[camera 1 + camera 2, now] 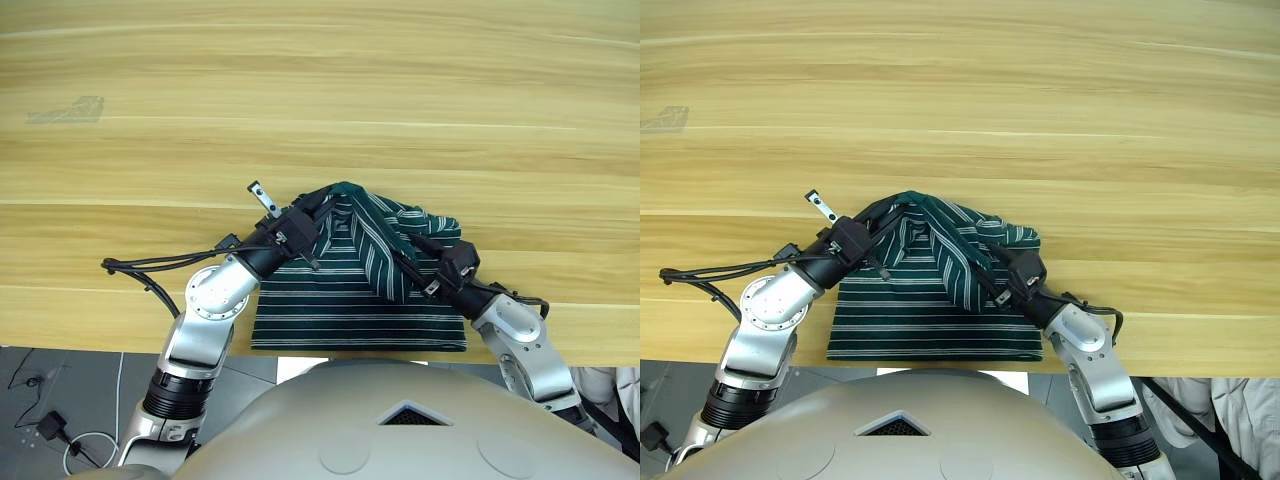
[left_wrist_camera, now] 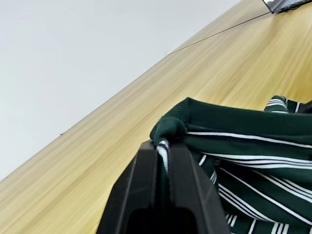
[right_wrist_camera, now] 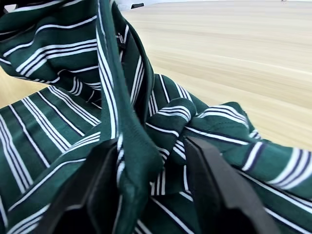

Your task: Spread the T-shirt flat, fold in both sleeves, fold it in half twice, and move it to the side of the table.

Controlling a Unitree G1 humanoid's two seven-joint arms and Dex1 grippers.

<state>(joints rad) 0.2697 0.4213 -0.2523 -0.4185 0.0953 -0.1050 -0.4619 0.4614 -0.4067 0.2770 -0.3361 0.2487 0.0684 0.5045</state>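
A dark green T-shirt [image 1: 350,310] with white stripes lies at the near edge of the wooden table [image 1: 300,90]. Its lower part is flat and its upper part is bunched. My left gripper [image 1: 328,197] is at the shirt's upper left, shut on a pinch of the cloth's edge [image 2: 168,129] and holding it raised in a peak. My right gripper [image 1: 412,250] rests in the crumpled cloth at the upper right. Its fingers [image 3: 209,185] stand apart with loose folds [image 3: 165,122] between them. A raised band of cloth runs between the two grippers.
The wide far half of the table is bare wood with a faint grey mark [image 1: 65,110] at the far left. Black cables [image 1: 150,265] trail from my left arm over the table's near left. The front edge [image 1: 100,345] runs just below the shirt's hem.
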